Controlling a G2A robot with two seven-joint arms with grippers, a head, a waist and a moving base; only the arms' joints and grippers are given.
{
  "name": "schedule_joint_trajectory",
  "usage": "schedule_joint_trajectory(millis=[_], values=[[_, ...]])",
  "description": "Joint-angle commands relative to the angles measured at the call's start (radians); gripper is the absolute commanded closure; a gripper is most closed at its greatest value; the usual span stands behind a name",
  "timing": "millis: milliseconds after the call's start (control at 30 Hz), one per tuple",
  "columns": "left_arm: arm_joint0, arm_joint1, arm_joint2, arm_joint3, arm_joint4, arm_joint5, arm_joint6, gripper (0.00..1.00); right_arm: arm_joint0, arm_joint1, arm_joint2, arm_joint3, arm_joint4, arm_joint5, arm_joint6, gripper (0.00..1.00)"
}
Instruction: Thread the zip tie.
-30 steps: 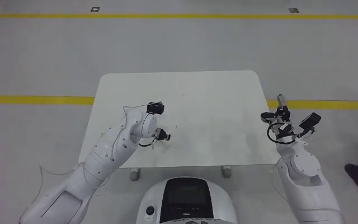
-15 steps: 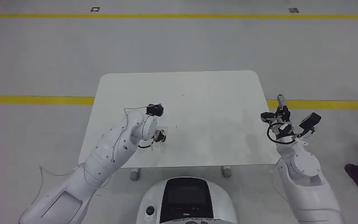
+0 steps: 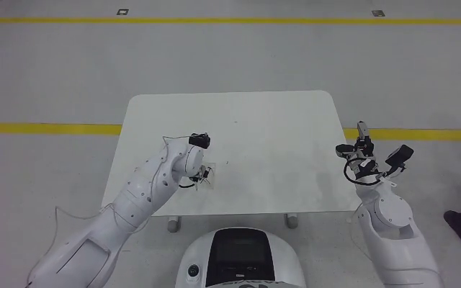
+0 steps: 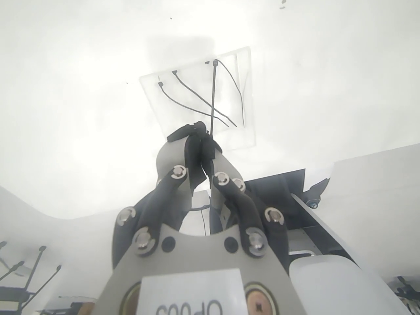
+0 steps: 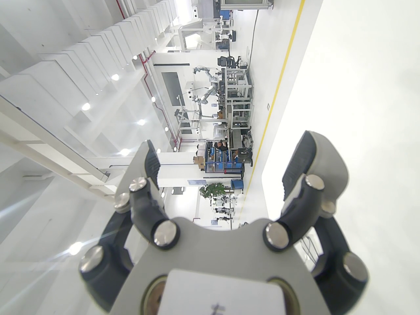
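zip tie [image 4: 213, 99]: black one, tail end pinched in the left gripper [image 4: 198, 134]. The rest sticks out straight over the clear tray [image 4: 164, 113], with its head up by the tray's far rim. Honestly can't tell if the head touches the tray or hangs just off it.
left gripper: jaws clenched on the zip tie's tail, right at the near edge of the clear tray. In the top view the left gripper [image 3: 204, 175] sits over the left-front part of the counter [image 3: 288, 129], near the front edge.
clear tray: see-through square, lying flat on the counter.
spare ties [image 4: 197, 94]: three more black ones lying in the clear tray. Two of them cross behind the held one, and the third curves along one side.
right gripper [image 5: 226, 142]: jaws spread wide, nothing between them. In the top view the right gripper [image 3: 363, 132] is out past the counter's right edge, over the floor, well apart from the left gripper.
counter: white top, rounded corners.
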Motion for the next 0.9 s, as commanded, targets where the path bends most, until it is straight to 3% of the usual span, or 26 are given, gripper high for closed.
schedule_joint_trajectory(millis=[0, 67, 533, 867], values=[[-0.009, -0.006, 0.011, 0.027, -0.012, -0.005, 0.009, 0.94, 0.0, 0.0, 0.0, 0.0, 0.0, 0.0, 0.0, 0.0], [-0.019, -0.012, 0.02, 0.048, -0.027, -0.013, 0.018, 0.88, 0.0, 0.0, 0.0, 0.0, 0.0, 0.0, 0.0, 0.0], [-0.057, -0.035, 0.056, 0.128, -0.079, -0.045, 0.046, 0.75, 0.0, 0.0, 0.0, 0.0, 0.0, 0.0, 0.0, 0.0], [-0.077, -0.052, 0.091, 0.182, -0.102, -0.061, 0.06, 0.78, 0.0, 0.0, 0.0, 0.0, 0.0, 0.0, 0.0, 0.0]])
